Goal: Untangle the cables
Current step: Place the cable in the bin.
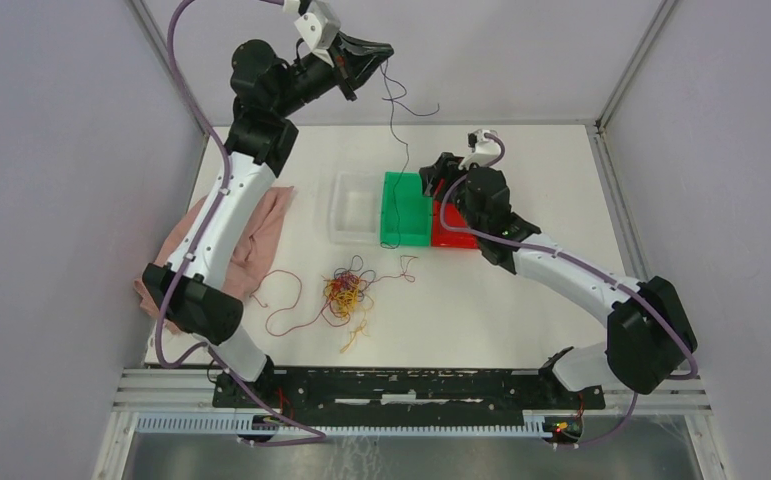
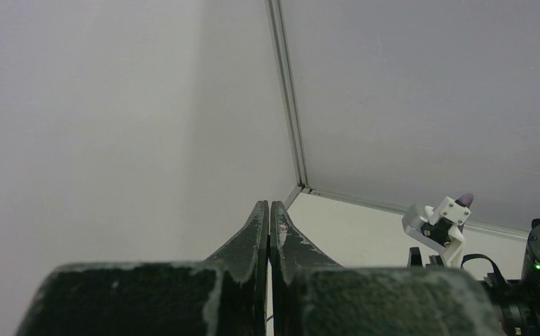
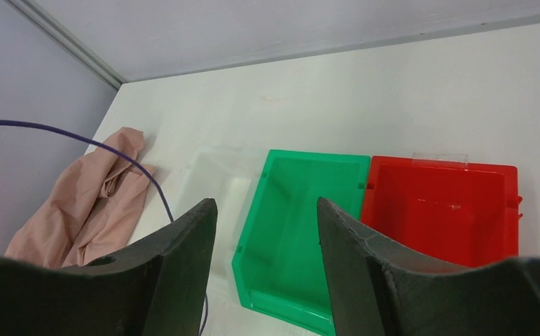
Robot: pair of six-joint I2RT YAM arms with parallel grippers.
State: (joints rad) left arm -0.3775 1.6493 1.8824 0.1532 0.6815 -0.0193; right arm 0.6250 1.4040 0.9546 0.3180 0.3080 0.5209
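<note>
My left gripper [image 1: 385, 52] is raised high at the back and shut on a dark purple cable [image 1: 393, 120]. The cable hangs down from it across the green bin [image 1: 391, 238] to its near edge. In the left wrist view the jaws [image 2: 270, 204] are pressed together, with a thin strand showing low between them. The dark cable also crosses the right wrist view [image 3: 141, 171]. A tangle of red and orange-yellow cables [image 1: 347, 293] lies on the table near the front. My right gripper [image 1: 435, 180] [image 3: 265, 203] is open and empty above the green bin [image 3: 302, 210].
A clear bin [image 1: 341, 232] stands left of the green one and a red bin [image 1: 451, 236] [image 3: 442, 203] right of it. A pink cloth [image 1: 261, 225] [image 3: 92, 203] lies under the left arm. Grey walls enclose the table.
</note>
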